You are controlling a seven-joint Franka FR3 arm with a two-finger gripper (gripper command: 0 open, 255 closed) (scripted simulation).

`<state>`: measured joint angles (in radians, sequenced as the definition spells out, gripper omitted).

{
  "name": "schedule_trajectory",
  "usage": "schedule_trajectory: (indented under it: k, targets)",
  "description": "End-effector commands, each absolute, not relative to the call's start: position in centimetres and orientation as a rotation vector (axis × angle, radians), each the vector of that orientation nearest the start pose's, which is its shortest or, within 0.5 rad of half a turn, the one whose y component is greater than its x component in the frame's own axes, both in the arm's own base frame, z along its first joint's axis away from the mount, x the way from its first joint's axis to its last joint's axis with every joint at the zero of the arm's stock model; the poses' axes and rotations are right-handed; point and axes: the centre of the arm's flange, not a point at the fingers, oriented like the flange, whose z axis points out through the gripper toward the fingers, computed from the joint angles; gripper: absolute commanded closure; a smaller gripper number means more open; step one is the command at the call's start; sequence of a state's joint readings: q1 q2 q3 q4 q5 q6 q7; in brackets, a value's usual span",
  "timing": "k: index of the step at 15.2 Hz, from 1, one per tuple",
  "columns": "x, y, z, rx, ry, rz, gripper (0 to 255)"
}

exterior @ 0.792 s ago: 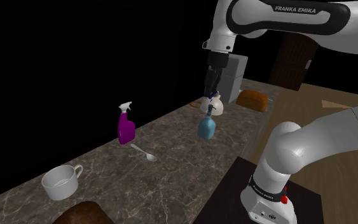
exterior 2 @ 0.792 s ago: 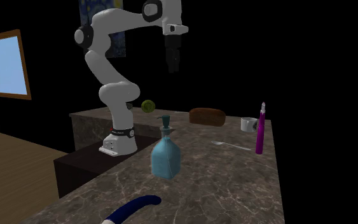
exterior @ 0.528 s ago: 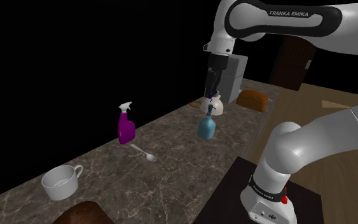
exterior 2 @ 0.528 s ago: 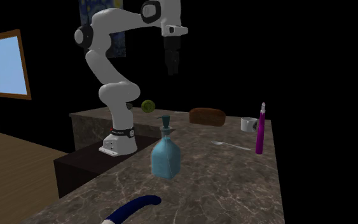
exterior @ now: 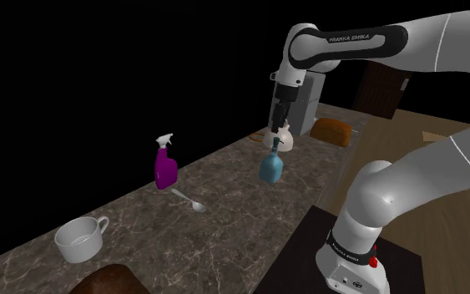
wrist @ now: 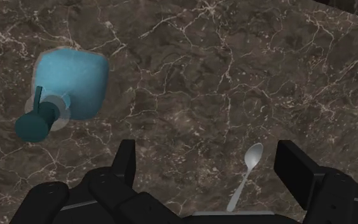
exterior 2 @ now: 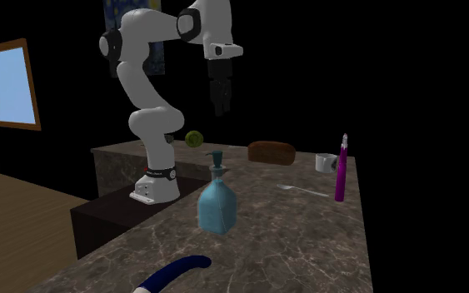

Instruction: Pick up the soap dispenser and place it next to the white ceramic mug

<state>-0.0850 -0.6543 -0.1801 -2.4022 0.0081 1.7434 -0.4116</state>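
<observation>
On the dark marbled desk (exterior: 240, 219) stand one soap dispenser (exterior: 271, 165), one white mug (exterior: 80, 239) and one purple spray bottle (exterior: 165, 164), with one spoon (exterior: 189, 200) lying just beside the bottle. The dispenser is pale blue with a teal pump and stands upright. It is well apart from the mug, with the bottle and spoon between them. The shoulder view also counts two brown loaves: one loaf (exterior: 331, 130) at the desk's far end and another loaf (exterior: 108, 280) at the lower edge, near the mug. A whitish jug (exterior: 282, 137) sits just behind the dispenser.

The hand (exterior: 276, 117) hangs in the air above the dispenser, touching nothing. In the wrist view its fingers (wrist: 125, 156) stand wide apart and released. The dispenser lies outside that gap, off to one finger's side, while the spoon shows through the gap, down on the desk.

The second exterior view adds one green ball (exterior 2: 193, 138) beside the arm's base, one blue curved handle (exterior 2: 174, 272) at the desk's near end, and one window (exterior 2: 9, 83).
</observation>
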Motion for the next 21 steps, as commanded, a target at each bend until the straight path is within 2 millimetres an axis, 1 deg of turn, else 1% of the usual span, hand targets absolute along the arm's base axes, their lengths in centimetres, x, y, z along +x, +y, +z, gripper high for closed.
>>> schedule_trajectory:
  k: [1, 11, 12, 18, 19, 21]
  targets:
    - [34.4, -12.4, 52.7, -3.009, -0.281, -0.047, 0]
    - [37.8, -23.8, 46.4, -2.985, -0.298, -0.084, 0]
    - [38.0, -24.2, 46.1, -2.984, -0.299, -0.086, 0]
    - [38.1, -23.8, 43.0, -2.984, -0.299, -0.086, 0]
    - [38.2, -23.6, 42.2, -2.984, -0.299, -0.086, 0]
    - [38.2, -23.6, 42.2, -2.984, -0.299, -0.086, 0]
